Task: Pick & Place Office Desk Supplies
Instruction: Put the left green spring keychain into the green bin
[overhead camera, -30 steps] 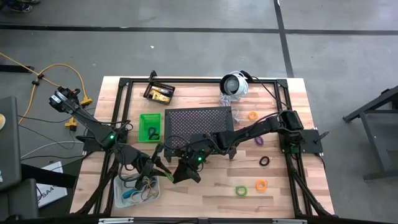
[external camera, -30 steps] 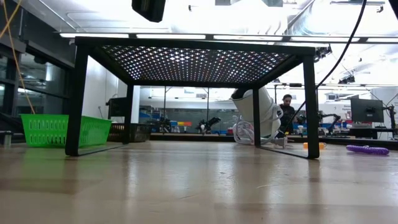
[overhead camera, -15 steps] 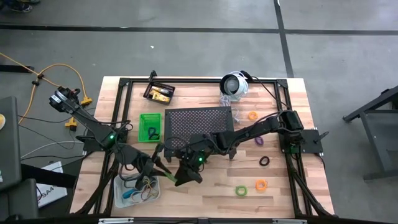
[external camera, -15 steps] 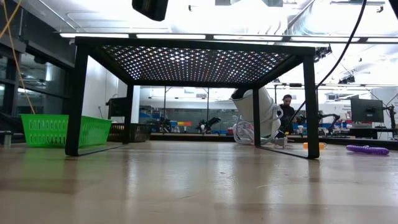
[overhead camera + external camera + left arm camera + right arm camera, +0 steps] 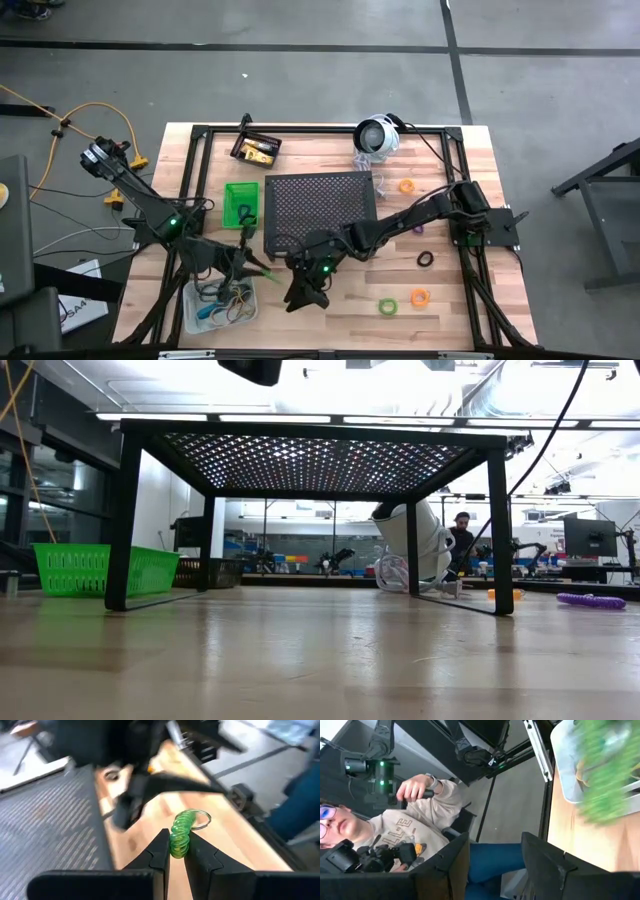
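Pinching a green coiled loop (image 5: 180, 834) between its fingertips, the left gripper (image 5: 176, 856) is carrying the piece above the wooden table (image 5: 210, 815), as its wrist view is showing; a small metal ring is sticking out of the coil's far end, and the right arm is looming dark and blurred just beyond it.

From above, the left gripper (image 5: 262, 270) is hanging beside the clear bin (image 5: 196, 296), which is already holding several bands, so the coil has probably come from there. The right gripper (image 5: 298, 300) is sitting just beside it, near the black perforated stand (image 5: 318, 205). Across the table, orange (image 5: 420, 297), green (image 5: 388, 306), black (image 5: 426, 260) and purple (image 5: 417, 227) loops are lying loose, waiting their turn, while the green bin (image 5: 232, 190) and black bin (image 5: 242, 152) are standing farther back.

At table height, the stand (image 5: 310, 460), the green bin (image 5: 70, 570) and a purple loop (image 5: 590, 600) are showing.

Looking from the right wrist, the fingers (image 5: 545, 855) are standing apart with nothing between them, and a seated person is working a handle beyond the table.
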Controlling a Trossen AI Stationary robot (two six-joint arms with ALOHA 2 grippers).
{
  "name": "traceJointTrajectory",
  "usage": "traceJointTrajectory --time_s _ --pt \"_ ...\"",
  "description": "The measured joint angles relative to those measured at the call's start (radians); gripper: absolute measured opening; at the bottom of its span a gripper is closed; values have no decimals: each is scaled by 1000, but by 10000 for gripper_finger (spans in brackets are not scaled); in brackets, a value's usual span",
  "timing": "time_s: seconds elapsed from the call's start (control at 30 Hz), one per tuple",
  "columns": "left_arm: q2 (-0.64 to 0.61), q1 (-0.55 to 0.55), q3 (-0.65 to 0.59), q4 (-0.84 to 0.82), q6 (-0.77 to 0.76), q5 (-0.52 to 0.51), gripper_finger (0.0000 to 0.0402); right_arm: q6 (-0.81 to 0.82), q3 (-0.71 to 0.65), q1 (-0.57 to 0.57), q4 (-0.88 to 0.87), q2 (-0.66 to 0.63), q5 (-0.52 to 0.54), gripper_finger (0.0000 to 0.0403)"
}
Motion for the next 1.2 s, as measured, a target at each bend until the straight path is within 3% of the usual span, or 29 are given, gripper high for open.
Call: traceJointTrajectory --time_s 0.27,0.53,0.87,1.2 --pt "-79 0 0 -109 -180 -181 35 -25 0 13 -4 0 -2 166" --pt "-206 1 0 -367 -409 -314 35 -26 0 19 -4 0 -27 166" --pt "-314 0 0 -665 -694 -350 35 -45 0 18 -4 0 -33 166" --pt "-273 62 0 -988 -1084 -353 35 -53 0 19 -5 0 -35 166"
